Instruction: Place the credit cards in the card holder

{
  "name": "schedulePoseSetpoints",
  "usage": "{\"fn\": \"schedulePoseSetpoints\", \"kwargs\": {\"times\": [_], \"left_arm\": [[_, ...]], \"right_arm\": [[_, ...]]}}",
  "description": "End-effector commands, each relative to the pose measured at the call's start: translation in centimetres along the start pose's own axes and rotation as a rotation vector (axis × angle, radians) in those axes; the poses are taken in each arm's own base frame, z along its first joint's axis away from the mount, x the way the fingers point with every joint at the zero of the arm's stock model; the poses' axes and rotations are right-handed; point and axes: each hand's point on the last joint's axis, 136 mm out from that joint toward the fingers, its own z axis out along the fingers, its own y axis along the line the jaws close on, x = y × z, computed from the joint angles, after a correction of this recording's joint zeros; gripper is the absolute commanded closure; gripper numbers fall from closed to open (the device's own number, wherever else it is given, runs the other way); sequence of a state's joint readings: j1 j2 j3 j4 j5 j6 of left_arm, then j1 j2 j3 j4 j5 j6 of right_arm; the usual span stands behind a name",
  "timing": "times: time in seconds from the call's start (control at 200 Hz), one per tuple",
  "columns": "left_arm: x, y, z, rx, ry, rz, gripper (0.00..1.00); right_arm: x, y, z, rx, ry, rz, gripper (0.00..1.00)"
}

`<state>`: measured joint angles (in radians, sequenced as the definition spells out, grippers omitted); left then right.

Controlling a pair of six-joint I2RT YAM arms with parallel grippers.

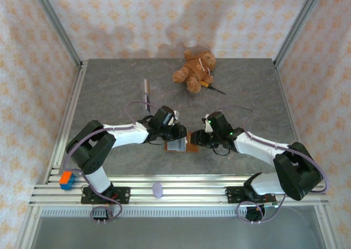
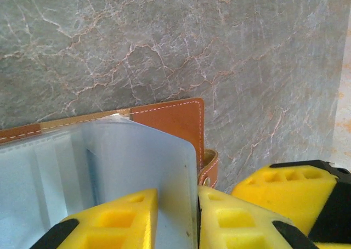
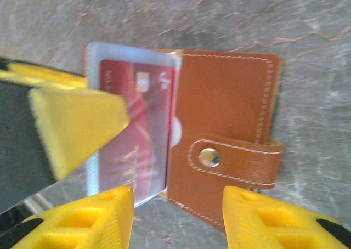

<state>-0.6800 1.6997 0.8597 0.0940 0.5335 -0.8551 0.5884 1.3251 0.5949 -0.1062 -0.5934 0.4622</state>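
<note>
1. Finds red credit card [image 3: 137, 123] inside clear sleeve [image 2: 137, 156] of card holder [image 3: 225, 106].
2. Records left gripper [image 2: 176, 198] part open around that sleeve, right gripper [image 3: 176, 197] released above card holder.
3. Flags risk: sleeve tug dragging card holder, card sliding out.

Lettering on red card [image 3: 143, 123] blurred — card holder [image 2: 171, 120] cut off lower left

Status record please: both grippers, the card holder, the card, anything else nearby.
left gripper: part open around clear sleeve
right gripper: open, at the card holder
card holder: lying open, snap strap undone
red card: inside the clear sleeve
teddy bear: far side, apart from the work
</note>
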Motion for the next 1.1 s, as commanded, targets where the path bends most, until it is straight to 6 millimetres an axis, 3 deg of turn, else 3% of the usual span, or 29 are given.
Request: {"fn": "schedulePoseSetpoints", "kwargs": {"times": [0.0, 0.15, 0.481, 1.091], "left_arm": [[-0.6, 0.3, -0.3, -0.041, -0.022, 0.022, 0.75], [-0.7, 0.2, -0.2, -0.040, -0.022, 0.020, 0.75], [-0.6, 0.3, -0.3, -0.042, -0.020, 0.023, 0.75], [-1.0, 1.5, -1.7, -0.094, -0.044, 0.053, 0.70]], "right_arm": [[-0.2, 2.8, -0.5, -0.102, 0.003, -0.112, 0.53], [0.2, 3.3, 0.2, -0.084, 0.004, -0.175, 0.52], [0.3, 2.3, 2.2, -0.051, 0.008, -0.148, 0.51], [0.4, 2.0, 1.8, -0.038, -0.020, -0.154, 0.71]]}}
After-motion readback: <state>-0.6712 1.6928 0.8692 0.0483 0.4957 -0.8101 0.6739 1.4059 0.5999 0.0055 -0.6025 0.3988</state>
